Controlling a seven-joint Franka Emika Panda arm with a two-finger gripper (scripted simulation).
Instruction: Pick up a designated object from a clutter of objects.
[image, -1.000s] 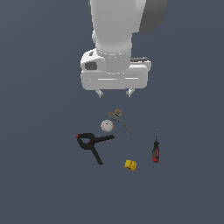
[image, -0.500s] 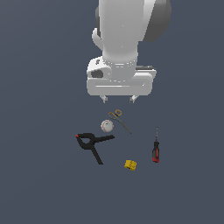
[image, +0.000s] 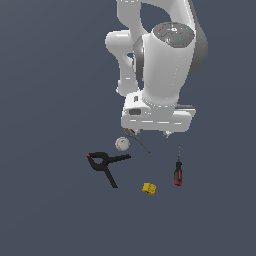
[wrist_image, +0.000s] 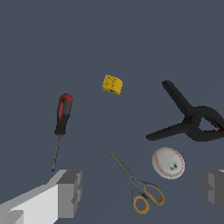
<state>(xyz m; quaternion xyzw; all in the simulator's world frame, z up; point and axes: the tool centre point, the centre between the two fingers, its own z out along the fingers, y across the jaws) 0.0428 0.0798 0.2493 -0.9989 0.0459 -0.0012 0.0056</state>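
Note:
The designated object, a small screwdriver with a red-and-black handle (image: 177, 173) (wrist_image: 63, 114), lies flat with its thin shaft pointing toward the arm. It sits at the exterior view's right end of the clutter of objects. My gripper (image: 151, 133) (wrist_image: 142, 189) hangs open above the surface, over the scissors (image: 138, 140) (wrist_image: 135, 186), a little to the exterior view's left of the screwdriver's tip. Nothing is held. In the wrist view both grey fingertips (wrist_image: 70, 192) show far apart, and the screwdriver lies beyond one of them.
A black spring clamp (image: 106, 163) (wrist_image: 192, 122) lies at the exterior view's left. A white ball (image: 122, 144) (wrist_image: 168, 162) rests between it and the scissors. A small yellow block (image: 148, 188) (wrist_image: 112, 84) sits apart, nearer the screwdriver's handle.
The arm has shifted toward the exterior view's right and come lower over the clutter, nearer the screwdriver. The objects have not moved.

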